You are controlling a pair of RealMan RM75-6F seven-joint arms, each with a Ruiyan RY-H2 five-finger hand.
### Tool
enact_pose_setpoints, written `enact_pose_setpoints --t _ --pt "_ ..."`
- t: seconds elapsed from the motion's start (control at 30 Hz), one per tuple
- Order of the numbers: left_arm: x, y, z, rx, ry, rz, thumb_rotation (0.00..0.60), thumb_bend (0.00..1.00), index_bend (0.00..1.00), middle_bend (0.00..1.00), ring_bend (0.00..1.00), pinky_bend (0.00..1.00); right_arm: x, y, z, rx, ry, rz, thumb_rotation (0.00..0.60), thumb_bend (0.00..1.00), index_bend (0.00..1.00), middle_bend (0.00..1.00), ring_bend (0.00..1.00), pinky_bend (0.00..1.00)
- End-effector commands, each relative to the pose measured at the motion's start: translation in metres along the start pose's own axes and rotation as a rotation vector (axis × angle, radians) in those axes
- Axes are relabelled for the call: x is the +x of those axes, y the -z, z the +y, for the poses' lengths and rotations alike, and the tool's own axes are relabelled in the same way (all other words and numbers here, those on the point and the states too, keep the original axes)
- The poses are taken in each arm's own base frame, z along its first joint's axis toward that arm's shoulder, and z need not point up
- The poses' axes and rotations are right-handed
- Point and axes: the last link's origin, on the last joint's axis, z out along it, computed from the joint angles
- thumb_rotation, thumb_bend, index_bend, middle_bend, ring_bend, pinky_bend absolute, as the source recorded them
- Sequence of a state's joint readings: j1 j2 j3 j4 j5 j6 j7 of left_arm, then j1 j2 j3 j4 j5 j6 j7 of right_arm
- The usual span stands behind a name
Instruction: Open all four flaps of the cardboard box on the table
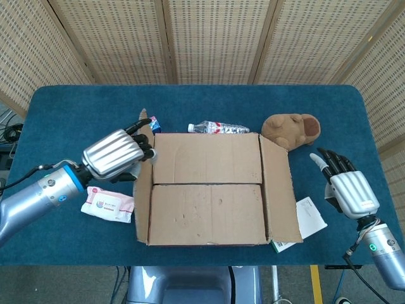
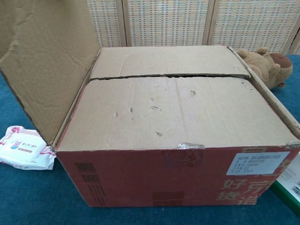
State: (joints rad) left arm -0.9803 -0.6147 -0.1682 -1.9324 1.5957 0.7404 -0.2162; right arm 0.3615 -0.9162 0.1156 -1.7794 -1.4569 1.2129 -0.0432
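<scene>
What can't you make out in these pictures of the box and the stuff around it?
- Cardboard box contents: two inner flaps lie closed in both views.
- Cookie packet: head view, mostly behind the raised left flap and left hand.
- Left hand: chest view, hidden behind that flap.
- Green item: cut off by chest view's edge.

A plastic water bottle lies on its side at upper centre of the blue table, a brown plush toy sits to its right, a pink-and-white wipes packet lies at left, and a white paper rests at lower right.
</scene>
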Motion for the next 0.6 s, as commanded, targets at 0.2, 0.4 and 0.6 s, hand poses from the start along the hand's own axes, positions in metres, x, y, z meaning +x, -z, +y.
enact_pose_setpoints --t 0.2,0.4,0.6 --pt "-0.013 0.035 -0.032 0.13 0.01 -0.022 0.335 1.0 0.43 0.5 0.33 0.0 0.0 -0.001 -0.001 0.005 0.001 -0.005 0.6 1.0 0.0 0.02 0.0 0.11" --pt "-0.027 0.036 -0.043 0.179 -0.008 -0.037 0.333 0.98 0.43 0.5 0.33 0.0 -0.003 -0.001 -0.002 0.01 0.0 -0.011 0.6 1.0 0.0 0.02 0.0 0.11" --pt "-0.048 0.029 -0.044 0.242 -0.003 0.005 0.317 0.61 0.31 0.32 0.23 0.0 -0.004 -0.001 -0.005 0.017 0.001 0.006 0.6 0.99 0.0 0.02 0.0 0.11"
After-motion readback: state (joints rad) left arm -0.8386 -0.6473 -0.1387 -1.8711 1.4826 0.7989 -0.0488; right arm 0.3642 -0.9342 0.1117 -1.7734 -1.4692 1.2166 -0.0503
